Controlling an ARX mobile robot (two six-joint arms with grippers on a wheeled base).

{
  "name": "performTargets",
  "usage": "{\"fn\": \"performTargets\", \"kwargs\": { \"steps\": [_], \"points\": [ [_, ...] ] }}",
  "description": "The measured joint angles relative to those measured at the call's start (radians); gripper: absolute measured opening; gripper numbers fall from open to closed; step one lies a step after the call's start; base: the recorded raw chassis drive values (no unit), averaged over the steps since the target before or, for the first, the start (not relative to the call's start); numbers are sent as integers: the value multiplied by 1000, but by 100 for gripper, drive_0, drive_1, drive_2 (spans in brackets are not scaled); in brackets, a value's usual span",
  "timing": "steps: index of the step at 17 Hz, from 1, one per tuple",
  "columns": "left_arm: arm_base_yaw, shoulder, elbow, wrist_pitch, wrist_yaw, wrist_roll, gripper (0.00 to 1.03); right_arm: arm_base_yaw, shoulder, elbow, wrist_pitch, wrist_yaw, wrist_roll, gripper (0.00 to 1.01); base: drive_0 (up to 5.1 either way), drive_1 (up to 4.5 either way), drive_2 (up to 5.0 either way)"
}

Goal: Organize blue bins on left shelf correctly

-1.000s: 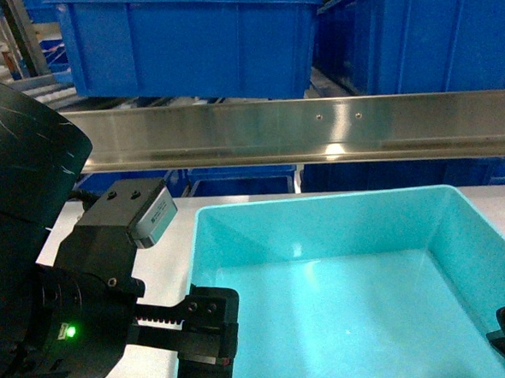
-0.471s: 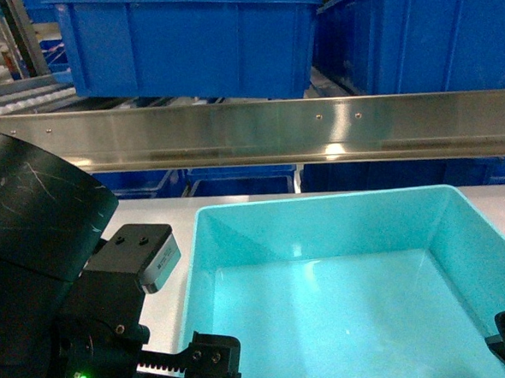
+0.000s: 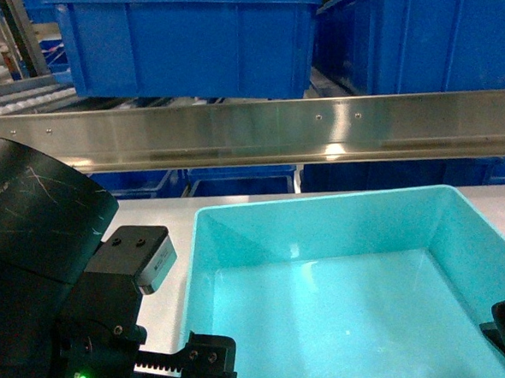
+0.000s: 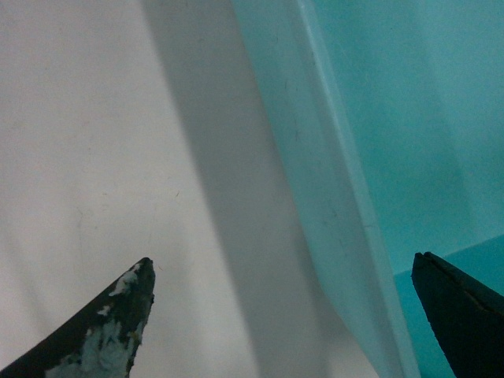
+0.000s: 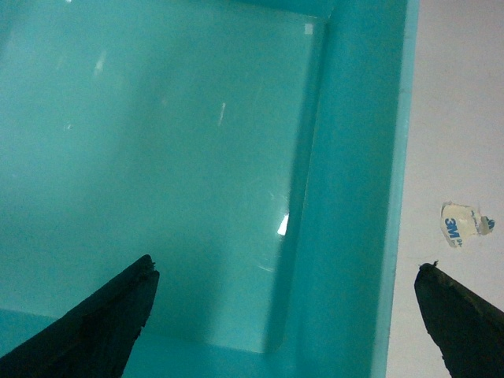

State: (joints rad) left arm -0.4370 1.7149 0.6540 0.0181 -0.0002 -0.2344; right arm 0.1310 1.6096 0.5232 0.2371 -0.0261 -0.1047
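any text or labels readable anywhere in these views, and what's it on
"3M", in blue, on a torn white scrap of tape stuck to the white tabletop beside the turquoise bin.
Small print on the grey label of the camera module on the left arm: too blurred to read.
Nothing readable on the royal-blue crates or the steel shelf beam.

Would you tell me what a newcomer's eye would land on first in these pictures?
First the pale turquoise bin, empty, on the white table in front. Each open gripper straddles a side wall: the left gripper one, the right gripper the other. Behind runs the shiny steel shelf beam, with royal-blue crates above it.
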Motion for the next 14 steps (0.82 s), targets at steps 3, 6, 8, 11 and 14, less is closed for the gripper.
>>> {"fn": "performTargets", "kwargs": {
  "steps": [3, 6, 8, 11, 14],
  "points": [
    [0, 0, 0, 0, 1, 1, 71, 0, 0, 0, 0, 0, 0, 71, 0, 0, 0],
    [-2, 0, 0, 2, 7, 0, 43, 0, 0, 0, 0, 4, 0, 42, 0, 0, 0],
    [-2, 0, 0, 3, 7, 0, 24, 0, 0, 0, 0, 6, 0, 24, 0, 0, 0],
    [-2, 0, 2, 4, -26, -51, 2, 1, -2, 0, 5, -5, 37, 3, 0, 0, 0],
    [1, 0, 2, 4, -26, -58, 2, 1, -2, 0, 5, -8, 56, 3, 0, 0, 0]
  ]
}}
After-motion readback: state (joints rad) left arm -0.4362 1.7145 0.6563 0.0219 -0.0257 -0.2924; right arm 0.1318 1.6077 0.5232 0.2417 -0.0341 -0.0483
